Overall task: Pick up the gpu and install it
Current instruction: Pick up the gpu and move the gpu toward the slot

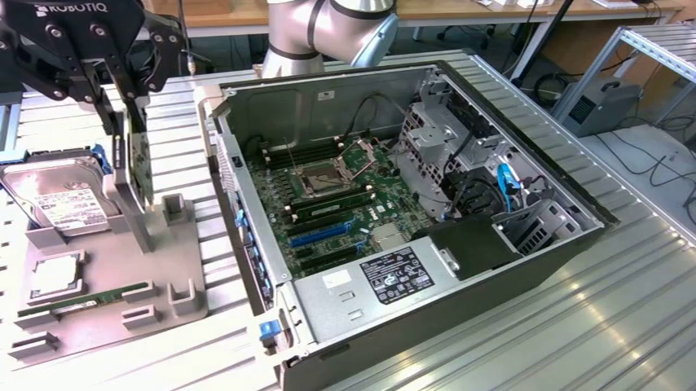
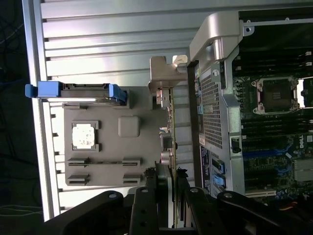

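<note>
The gpu point(image 1: 135, 175) is a thin card standing on edge, upright over the right part of the grey parts fixture point(image 1: 163, 269). My gripper point(image 1: 126, 102) comes down from above and is shut on the card's top edge. In the wrist view the gpu point(image 2: 172, 142) appears edge-on between my two black fingers point(image 2: 149, 196), with its silver bracket point(image 2: 164, 73) at the far end. The card is just beside the open computer case point(image 1: 435, 204), outside its wall. Whether its lower edge still touches the fixture I cannot tell.
On the fixture lie a hard drive point(image 1: 60, 204) with blue rails, a square processor point(image 1: 55, 277) and a green memory stick point(image 1: 81, 300). The case's motherboard point(image 1: 326, 204) shows blue expansion slots point(image 1: 321, 232), a power supply point(image 1: 392, 277) and drive cages point(image 1: 446, 147).
</note>
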`<state>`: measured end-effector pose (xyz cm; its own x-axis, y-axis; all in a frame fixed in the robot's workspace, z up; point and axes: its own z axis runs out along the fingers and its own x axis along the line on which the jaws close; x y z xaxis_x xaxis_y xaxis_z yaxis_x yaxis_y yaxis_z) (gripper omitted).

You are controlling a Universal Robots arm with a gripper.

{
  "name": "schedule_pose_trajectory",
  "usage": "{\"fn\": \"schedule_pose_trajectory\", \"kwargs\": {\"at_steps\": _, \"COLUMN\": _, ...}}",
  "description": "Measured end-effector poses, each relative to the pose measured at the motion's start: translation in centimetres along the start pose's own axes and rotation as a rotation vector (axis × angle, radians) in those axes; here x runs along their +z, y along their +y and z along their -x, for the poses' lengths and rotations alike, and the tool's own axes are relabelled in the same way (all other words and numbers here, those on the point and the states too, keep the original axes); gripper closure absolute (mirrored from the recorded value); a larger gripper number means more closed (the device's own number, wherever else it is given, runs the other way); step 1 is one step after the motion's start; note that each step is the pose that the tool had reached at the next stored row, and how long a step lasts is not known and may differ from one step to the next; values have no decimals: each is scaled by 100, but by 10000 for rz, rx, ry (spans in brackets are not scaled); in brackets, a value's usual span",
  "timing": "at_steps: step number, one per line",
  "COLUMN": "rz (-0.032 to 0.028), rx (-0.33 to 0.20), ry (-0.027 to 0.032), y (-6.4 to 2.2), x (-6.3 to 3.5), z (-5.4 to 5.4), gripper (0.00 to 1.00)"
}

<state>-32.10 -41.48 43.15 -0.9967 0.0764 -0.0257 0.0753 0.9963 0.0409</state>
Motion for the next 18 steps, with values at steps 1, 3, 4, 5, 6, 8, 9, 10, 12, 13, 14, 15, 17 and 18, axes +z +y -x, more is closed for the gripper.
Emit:
{"fn": "schedule_pose_trajectory", "kwargs": {"at_steps": 1, "rz": -1, "rx": 0, "ry": 1, "y": 0, "x": -6, "z": 0, "gripper": 73}}
{"fn": "schedule_pose_trajectory", "kwargs": {"at_steps": 3, "rz": 0, "rx": 0, "ry": 1, "y": 0, "x": -13, "z": 0, "gripper": 73}}
{"fn": "schedule_pose_trajectory", "kwargs": {"at_steps": 4, "rz": 0, "rx": 0, "ry": 0, "y": 1, "x": -17, "z": 0, "gripper": 73}}
{"fn": "schedule_pose_trajectory", "kwargs": {"at_steps": 5, "rz": -1, "rx": 1, "ry": 1, "y": 1, "x": -21, "z": 0, "gripper": 73}}
{"fn": "schedule_pose_trajectory", "kwargs": {"at_steps": 6, "rz": 0, "rx": 0, "ry": 0, "y": 1, "x": -22, "z": 1, "gripper": 73}}
{"fn": "schedule_pose_trajectory", "kwargs": {"at_steps": 8, "rz": 0, "rx": 0, "ry": 0, "y": 1, "x": -22, "z": 1, "gripper": 73}}
{"fn": "schedule_pose_trajectory", "kwargs": {"at_steps": 9, "rz": 0, "rx": 0, "ry": 0, "y": 1, "x": -23, "z": 0, "gripper": 73}}
{"fn": "schedule_pose_trajectory", "kwargs": {"at_steps": 10, "rz": -1, "rx": 1, "ry": 1, "y": 1, "x": -23, "z": 0, "gripper": 73}}
{"fn": "schedule_pose_trajectory", "kwargs": {"at_steps": 12, "rz": -1, "rx": 1, "ry": 1, "y": 1, "x": -23, "z": 0, "gripper": 73}}
{"fn": "schedule_pose_trajectory", "kwargs": {"at_steps": 13, "rz": -1, "rx": 0, "ry": 1, "y": 1, "x": -23, "z": 1, "gripper": 73}}
{"fn": "schedule_pose_trajectory", "kwargs": {"at_steps": 14, "rz": -1, "rx": 0, "ry": 1, "y": 1, "x": -23, "z": 1, "gripper": 73}}
{"fn": "schedule_pose_trajectory", "kwargs": {"at_steps": 15, "rz": -4, "rx": 0, "ry": 2, "y": 1, "x": -24, "z": 1, "gripper": 73}}
{"fn": "schedule_pose_trajectory", "kwargs": {"at_steps": 17, "rz": -8, "rx": -2, "ry": 3, "y": 2, "x": -24, "z": 13, "gripper": 73}}
{"fn": "schedule_pose_trajectory", "kwargs": {"at_steps": 18, "rz": -7, "rx": -2, "ry": 2, "y": 2, "x": -23, "z": 18, "gripper": 73}}
